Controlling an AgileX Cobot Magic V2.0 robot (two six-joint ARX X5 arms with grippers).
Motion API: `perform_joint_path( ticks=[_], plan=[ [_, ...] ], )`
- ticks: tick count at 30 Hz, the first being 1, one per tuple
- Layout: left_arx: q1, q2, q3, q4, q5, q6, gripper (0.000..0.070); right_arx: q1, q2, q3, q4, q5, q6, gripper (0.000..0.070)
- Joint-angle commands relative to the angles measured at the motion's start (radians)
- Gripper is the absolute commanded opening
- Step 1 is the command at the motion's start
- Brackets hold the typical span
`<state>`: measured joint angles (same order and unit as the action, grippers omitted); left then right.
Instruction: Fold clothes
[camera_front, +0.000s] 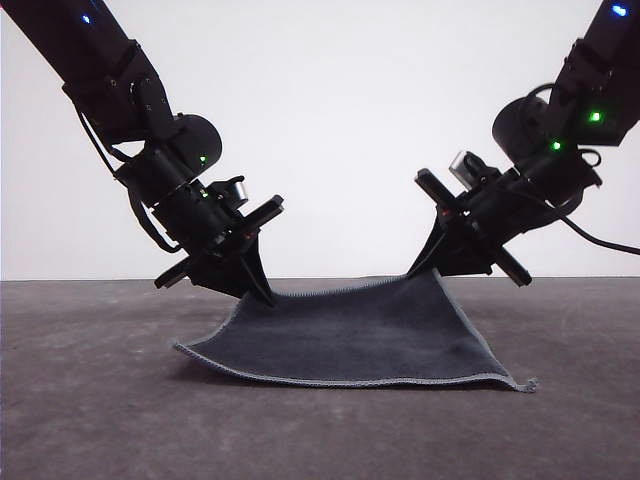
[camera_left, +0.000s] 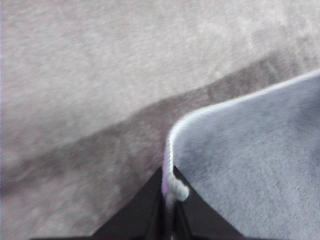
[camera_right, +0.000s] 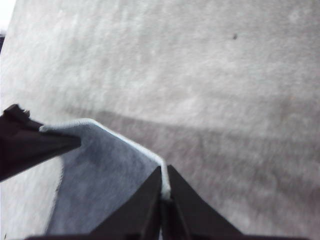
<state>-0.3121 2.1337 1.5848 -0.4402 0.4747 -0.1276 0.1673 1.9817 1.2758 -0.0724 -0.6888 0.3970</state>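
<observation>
Charcoal-grey soft cloth, one item, square, with a pale grey stitched hem along its edges. It sits on the grey table between my two arms. Its near edge and near corners lie on the surface; its two far corners are raised off it, so the sheet slopes up away from the camera in the front view.

My left gripper: one, fingers clamped on the far left corner of the cloth. In the left wrist view the two dark fingertips meet on the hem, and a thin sliver of purple shows at the pinch, from the cloth's other face.

My right gripper: one, fingers clenched on the far right corner. In the right wrist view the fingertips close on the hem line, the grey sheet hangs away from them, and the left gripper's dark finger tip touches the opposite corner.

Containers: none listed.

Count: one cloth, two grippers, both grasping it, one corner each. Near right corner ends in a small loose tuft of hem thread on the table.
</observation>
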Motion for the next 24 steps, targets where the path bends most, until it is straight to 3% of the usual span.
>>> perform_joint_path(
  ticks=[1, 7, 15, 24],
  plan=[
    [0.000, -0.024, 0.027, -0.009, 0.006, 0.029, 0.0000, 0.004, -0.001, 0.021, -0.014, -0.001, -0.043, 0.0000],
    [0.000, -0.074, 0.026, -0.098, 0.020, 0.111, 0.0000, 0.008, -0.041, 0.021, -0.103, 0.006, -0.114, 0.0000],
    [-0.002, -0.097, 0.022, -0.184, 0.055, 0.139, 0.0002, 0.039, -0.103, 0.013, -0.174, 0.047, -0.171, 0.0000],
    [-0.004, -0.197, -0.120, -0.137, 0.052, 0.140, 0.0003, 0.097, -0.185, -0.024, -0.185, 0.098, -0.181, 0.0000]
  ],
)
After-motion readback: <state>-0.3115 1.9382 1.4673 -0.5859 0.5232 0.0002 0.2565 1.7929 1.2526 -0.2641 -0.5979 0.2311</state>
